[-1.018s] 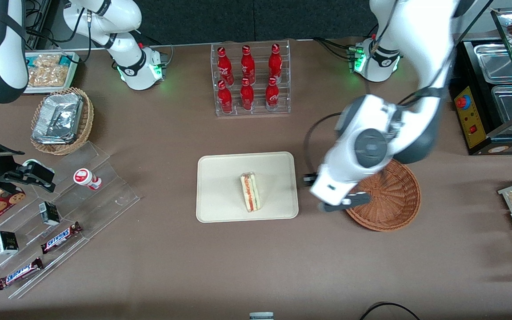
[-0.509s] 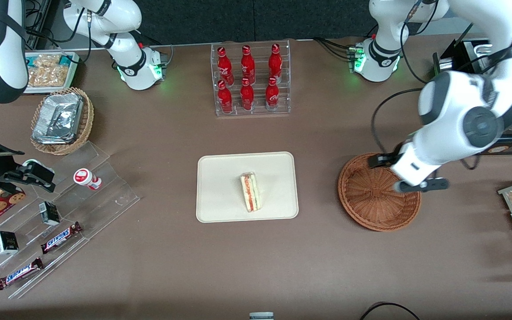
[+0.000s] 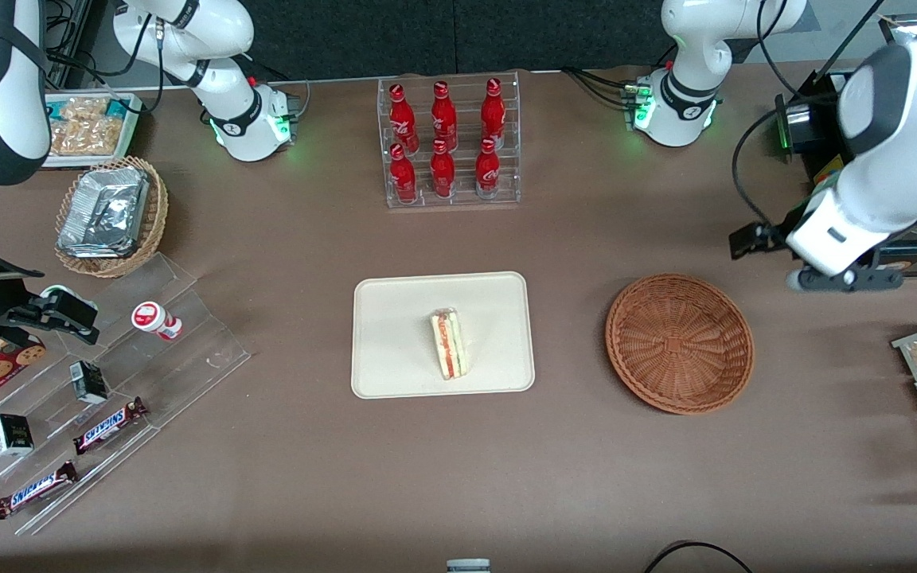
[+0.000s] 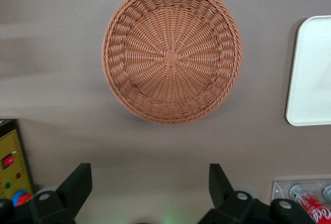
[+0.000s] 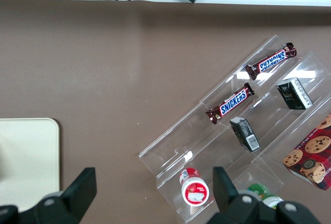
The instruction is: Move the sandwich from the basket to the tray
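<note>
Sandwich (image 3: 449, 344) lies on tray (image 3: 395, 318), w/ basket (image 3: 679, 343) beside it. Gripper (image 4: 150, 190) hovers above tabletop (image 3: 586, 477) near basket, fingers (image 4: 77, 185) spread wide, holding nothing.

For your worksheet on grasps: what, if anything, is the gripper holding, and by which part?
Nothing. The gripper is open and empty, above the table beside the basket; the sandwich lies on the tray.

- The table (image 3: 283, 239) is a bare, plain brown top.
- A dark wall (image 3: 458, 32) runs along the table's farthest edge.
</note>
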